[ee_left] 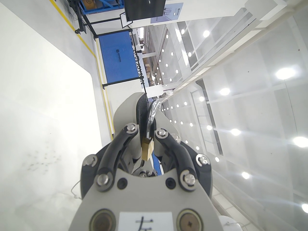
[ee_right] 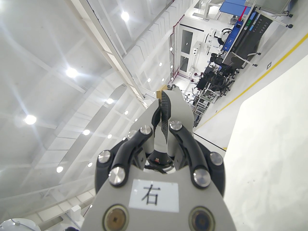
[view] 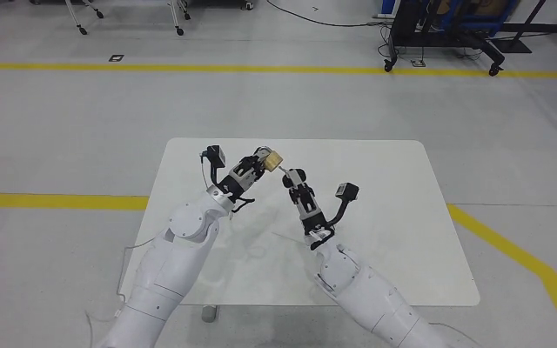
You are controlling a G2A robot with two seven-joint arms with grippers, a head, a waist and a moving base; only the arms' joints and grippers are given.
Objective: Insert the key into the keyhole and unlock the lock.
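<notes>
Brass-yellow lock (view: 273, 160), silver shackle (ee_left: 152, 114); white table (view: 392, 217); yellow floor lines (view: 261, 67).

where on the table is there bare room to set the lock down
The table is bare on its right side, between the right arm and the edge, and along the far edge beyond both hands. A narrower strip is free by the left edge. Crowded: mid-table, where the left hand holds the lock close to the right hand.

Left hand (view: 264, 160) and right hand (view: 289, 177), both clenched, tilt inward, tips nearly meeting.
</notes>
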